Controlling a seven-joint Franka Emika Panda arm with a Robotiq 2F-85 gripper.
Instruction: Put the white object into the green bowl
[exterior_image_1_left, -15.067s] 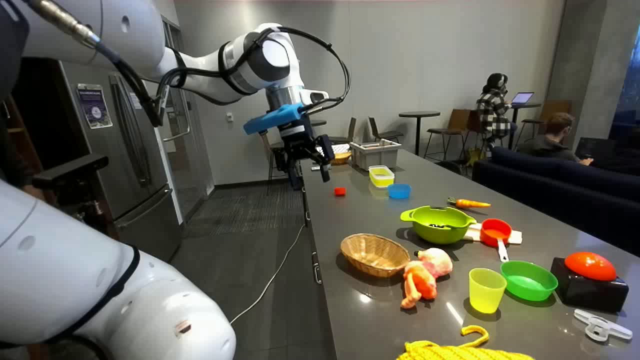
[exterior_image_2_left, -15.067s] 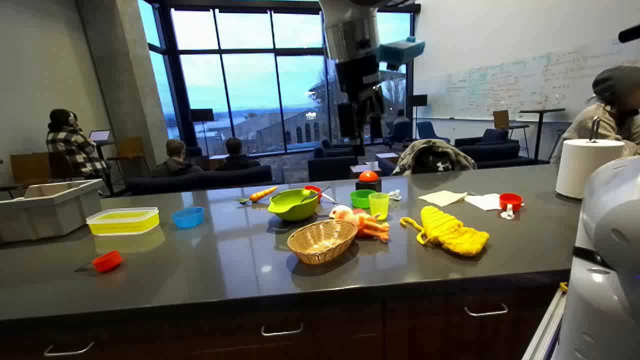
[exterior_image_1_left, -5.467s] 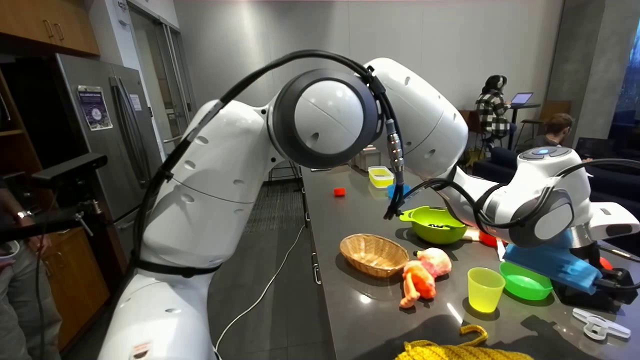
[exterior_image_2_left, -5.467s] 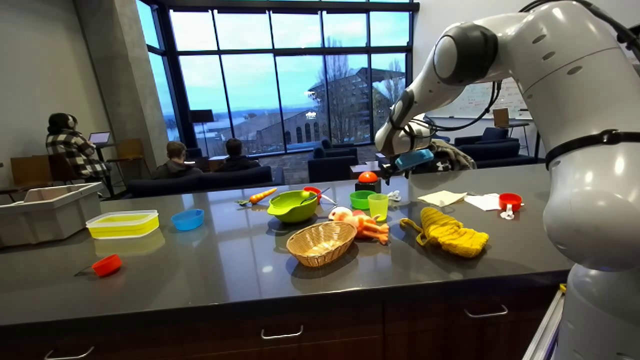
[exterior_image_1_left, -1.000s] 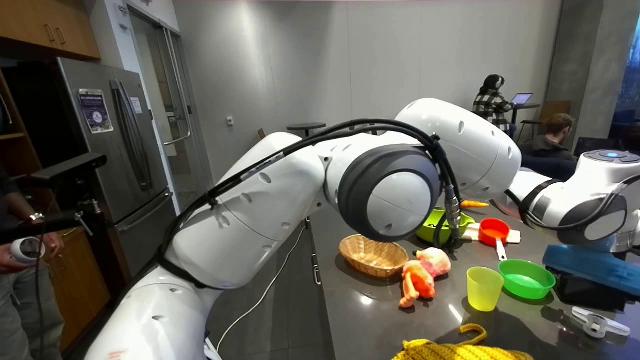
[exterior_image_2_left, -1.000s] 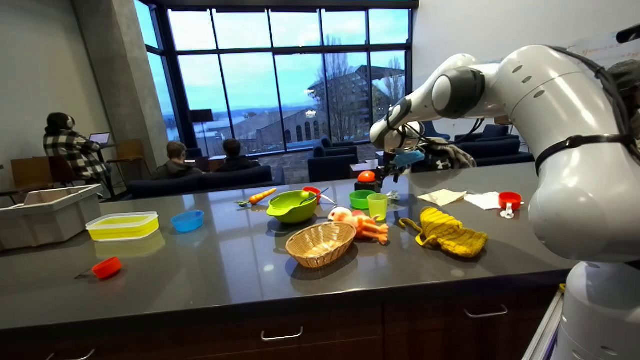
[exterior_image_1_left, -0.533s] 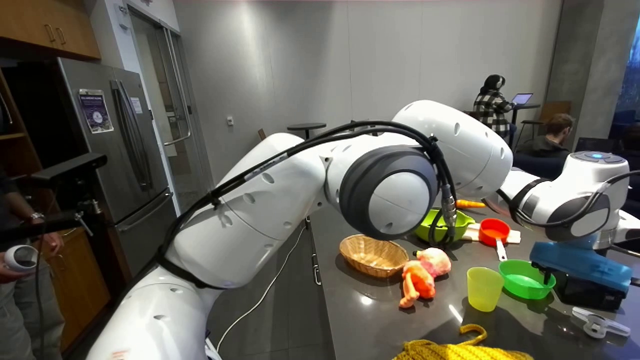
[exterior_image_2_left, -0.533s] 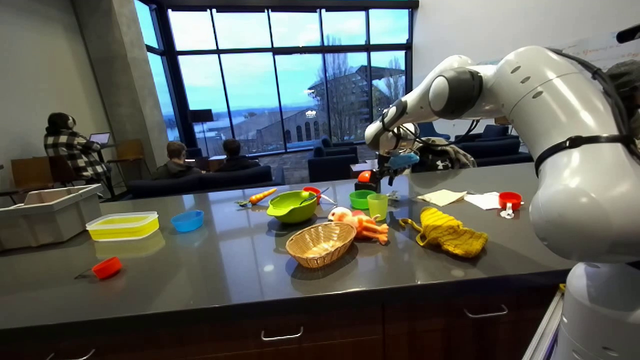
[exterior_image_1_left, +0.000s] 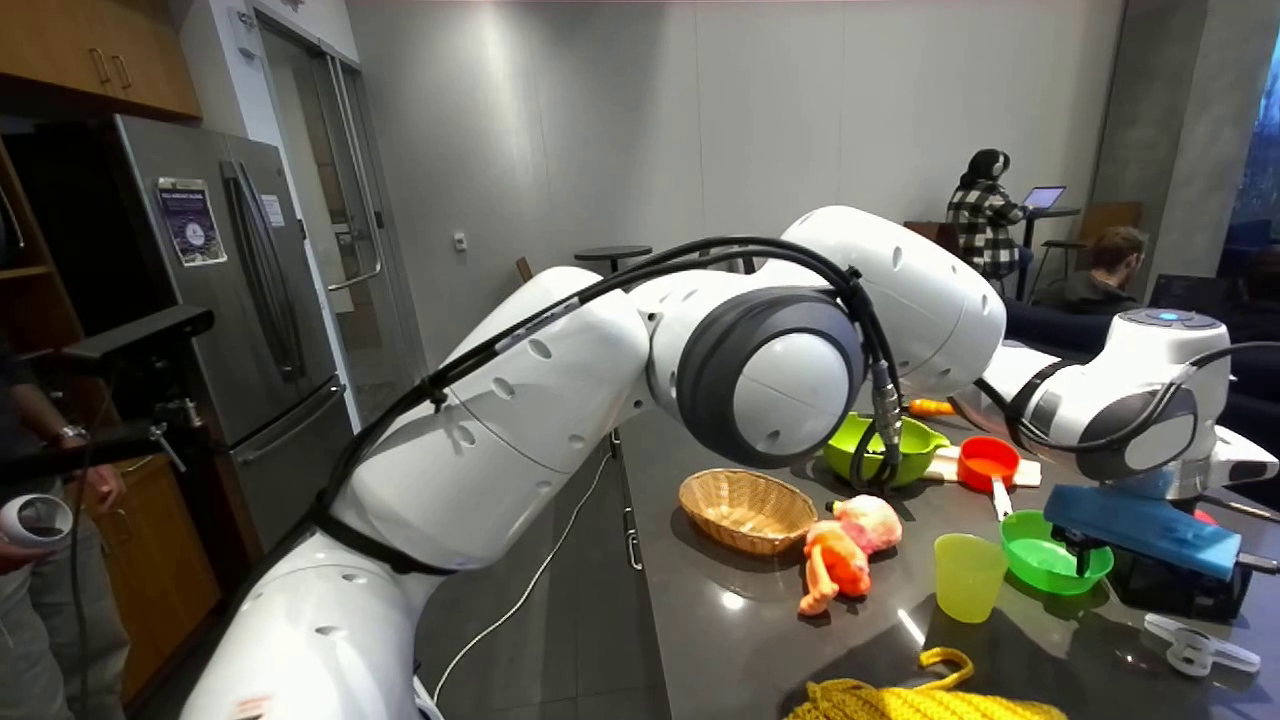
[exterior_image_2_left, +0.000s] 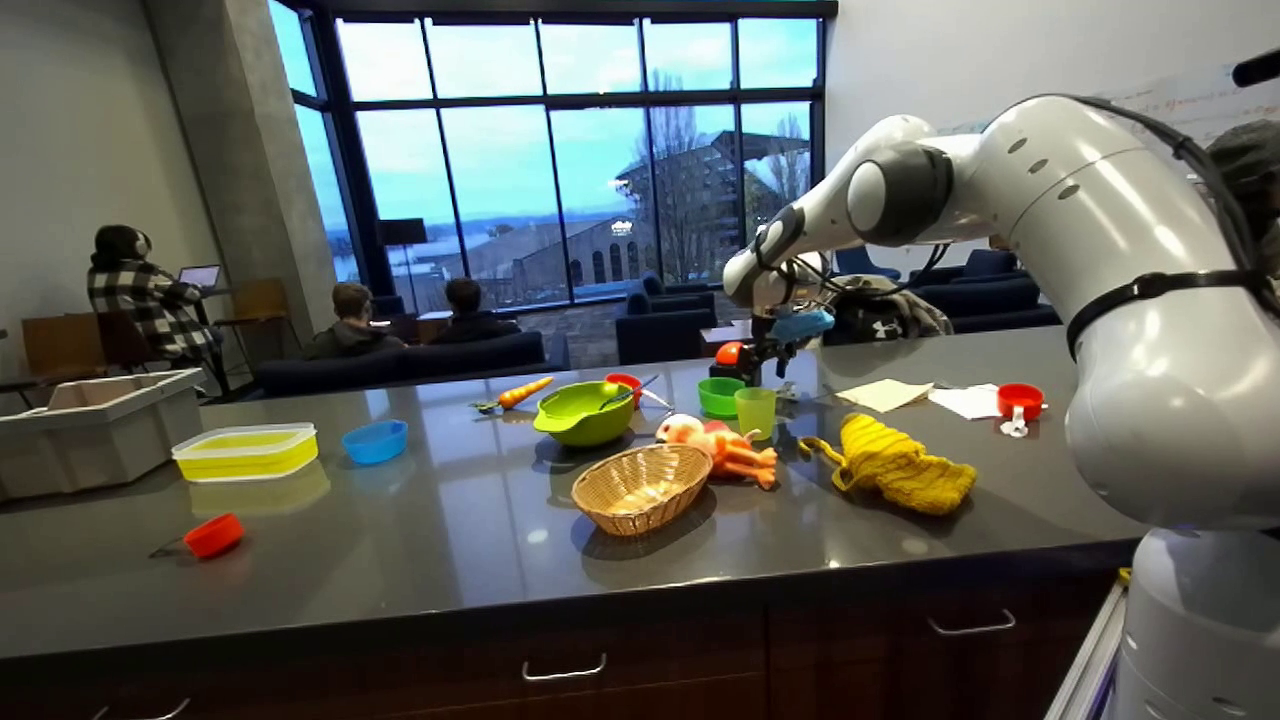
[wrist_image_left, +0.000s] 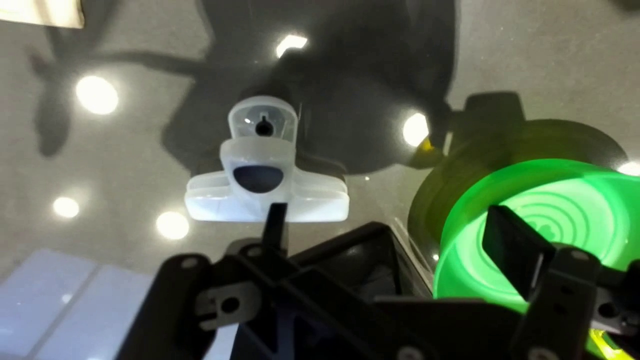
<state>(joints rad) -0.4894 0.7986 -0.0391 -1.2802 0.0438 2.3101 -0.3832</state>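
Note:
A white clip (wrist_image_left: 265, 150) lies on the counter; it also shows in both exterior views (exterior_image_1_left: 1200, 652) (exterior_image_2_left: 788, 392). No small white cube-like block shows in these frames. A small green bowl (wrist_image_left: 480, 192) stands near the clip, also in an exterior view (exterior_image_1_left: 1020, 575). A lime-green bowl (exterior_image_2_left: 585, 420) stands farther along the counter. My gripper (wrist_image_left: 387, 225) is open and empty. In the wrist view one finger overlaps the green bowl's inside and the other overlaps the clip's edge. In an exterior view a finger shows at the green bowl; whether it touches cannot be told.
The black base of a red button (exterior_image_2_left: 730, 355) stands right under my gripper, beside the green bowl. A yellow cup (exterior_image_1_left: 970, 578), a red cup (exterior_image_1_left: 988, 460), a doll (exterior_image_1_left: 845, 550), a wicker basket (exterior_image_1_left: 748, 505) and a yellow knit piece (exterior_image_2_left: 905, 470) are nearby.
Since half a second ago, my gripper has moved a little toward the green bowl. The green bowl has shifted slightly. Earlier, the arm was raised over the counter's far part. The clip has not moved.

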